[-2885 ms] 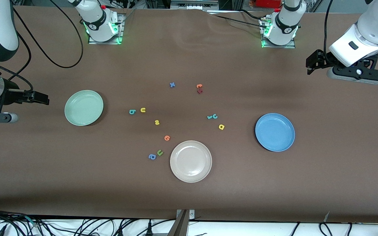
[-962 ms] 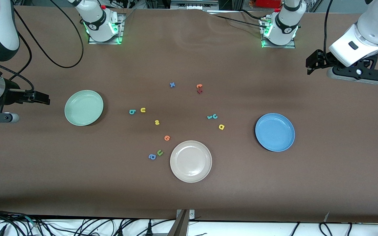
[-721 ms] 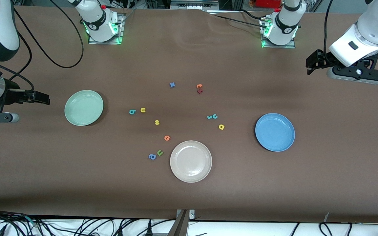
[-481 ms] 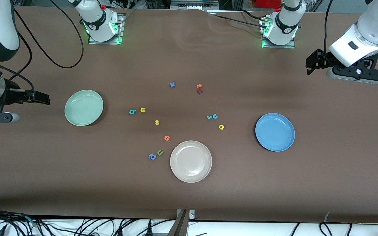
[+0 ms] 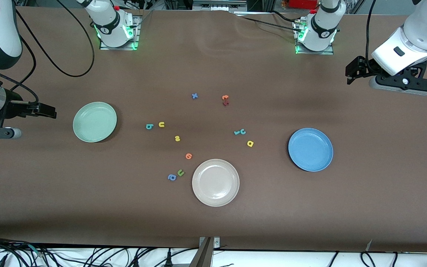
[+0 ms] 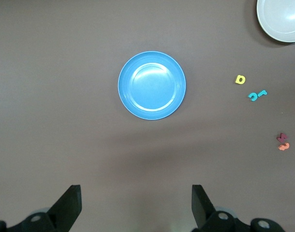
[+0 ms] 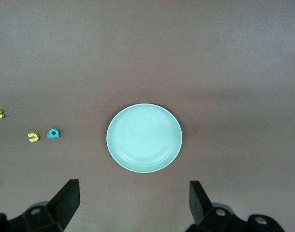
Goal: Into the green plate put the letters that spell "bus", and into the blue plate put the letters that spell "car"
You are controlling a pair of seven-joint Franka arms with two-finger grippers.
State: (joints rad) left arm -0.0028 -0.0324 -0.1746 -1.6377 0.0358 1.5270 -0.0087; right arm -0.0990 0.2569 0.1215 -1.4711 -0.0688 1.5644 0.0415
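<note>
Left gripper (image 5: 348, 74): you see it up in the air at the left arm's end of the table, jaws spread wide, holding nothing; this arm waits.
Right gripper (image 5: 52, 111): you see it at the right arm's end, up in the air, jaws wide apart and empty; it waits too.
Green plate: bare, toward the right arm's end.
Blue plate (image 5: 310, 150): bare, toward the left arm's end.
"bus" letters: you find the teal b (image 5: 149, 127) and yellow u (image 5: 161, 124) side by side on the table, the yellow s (image 5: 177, 138) a little nearer the front camera.
"car" letters: the teal r (image 5: 237, 132) and teal c (image 5: 242, 131) touch; the yellow a (image 5: 250, 143) lies just nearer the camera.
White plate (image 5: 215, 182): nearest the camera, between the other two plates.
Other letters: an orange one (image 5: 188, 156), a green u (image 5: 180, 172) and a blue a (image 5: 172, 177) lie near the white plate.
</note>
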